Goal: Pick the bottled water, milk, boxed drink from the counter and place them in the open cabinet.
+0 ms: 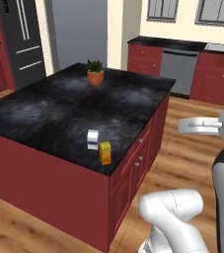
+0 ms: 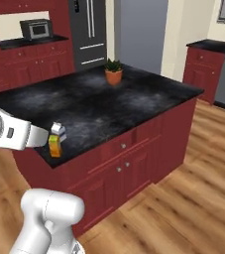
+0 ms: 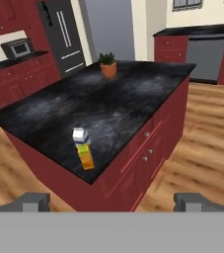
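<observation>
Hand [image 3: 111, 201] hangs open off the desk [image 1: 59, 106]; one milk [image 1: 93, 139] stands just beside one boxed drink [image 1: 105, 153], labels unreadable.

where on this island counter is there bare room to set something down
The counter is bare across its middle, between the potted plant at the far side and the milk and boxed drink. Those two stand close together by the near edge, the one crowded spot.

Home kitchen, black stone island counter [image 1: 59, 108] w/ red cabinets, fridge [image 1: 22, 34], dishwasher [image 1: 179, 69], microwave [image 2: 35, 29]
</observation>
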